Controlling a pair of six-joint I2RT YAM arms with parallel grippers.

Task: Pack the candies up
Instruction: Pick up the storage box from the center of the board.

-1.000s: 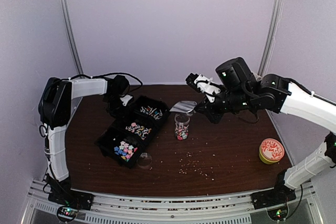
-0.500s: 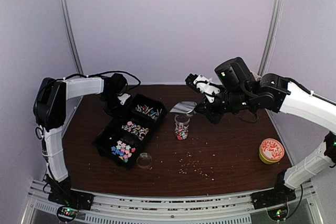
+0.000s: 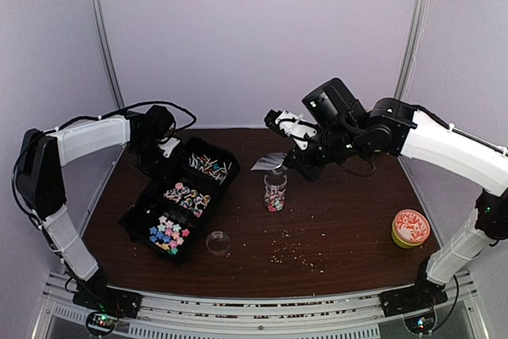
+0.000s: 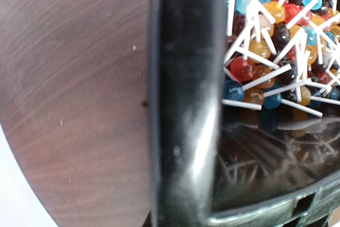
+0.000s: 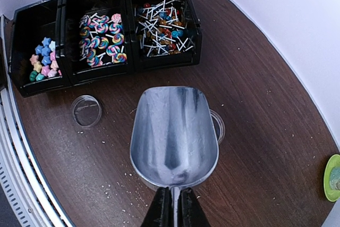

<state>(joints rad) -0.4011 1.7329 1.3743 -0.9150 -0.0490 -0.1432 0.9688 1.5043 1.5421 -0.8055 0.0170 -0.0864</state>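
OK, left gripper [image 3: 163, 148] clamped on the long left wall of the black three-bin tray [image 4: 183, 104]; candies [image 3: 168, 230] sit in its bins, a few in the glass jar [image 3: 275, 190] mid-table; right gripper [image 5: 171, 198] pinched shut on the empty metal scoop [image 5: 174, 131], hovering over the jar.
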